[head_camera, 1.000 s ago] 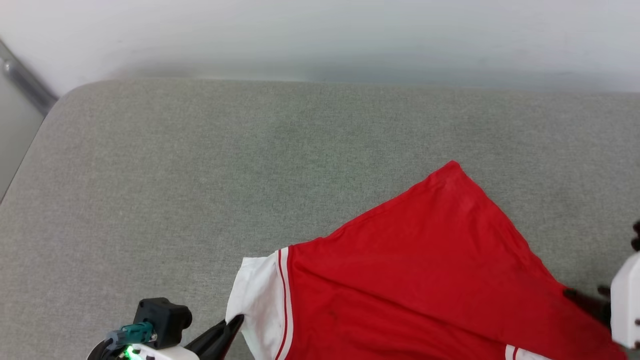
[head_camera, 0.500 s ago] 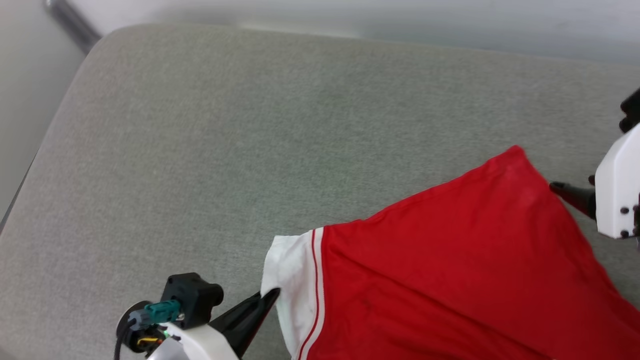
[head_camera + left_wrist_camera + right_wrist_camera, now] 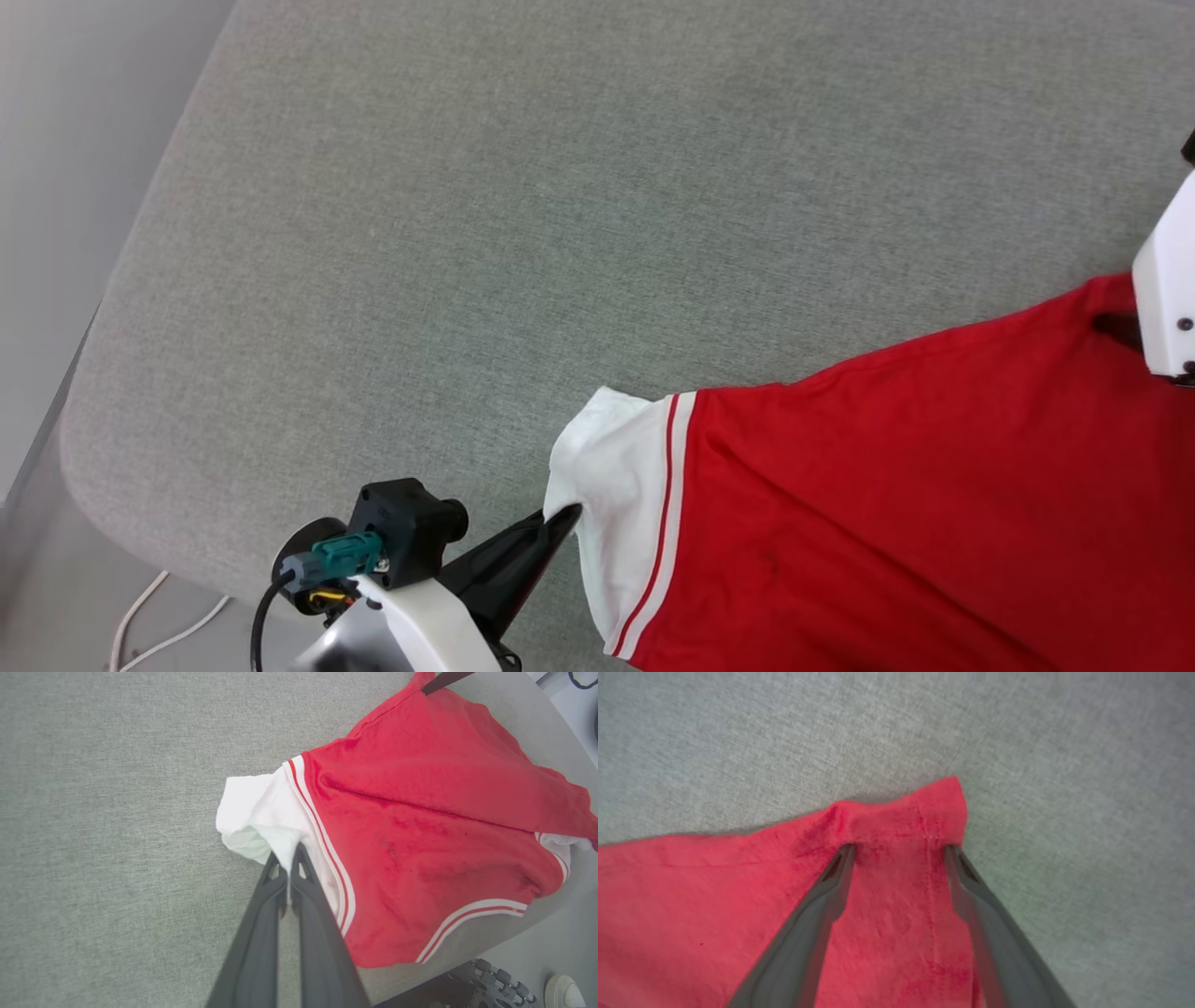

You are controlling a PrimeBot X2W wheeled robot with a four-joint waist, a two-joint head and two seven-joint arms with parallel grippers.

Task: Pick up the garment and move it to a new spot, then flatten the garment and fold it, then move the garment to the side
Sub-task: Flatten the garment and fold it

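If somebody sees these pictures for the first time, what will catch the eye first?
The bright red jersey stands out first, lying on the lower right of the grey cushion in the head view. Next comes the left gripper, shut on the jersey's white sleeve at its left end. At the far red corner the right gripper stands open, fingers spread over the cloth.

Red jersey garment (image 3: 896,485), white sleeve, rumpled
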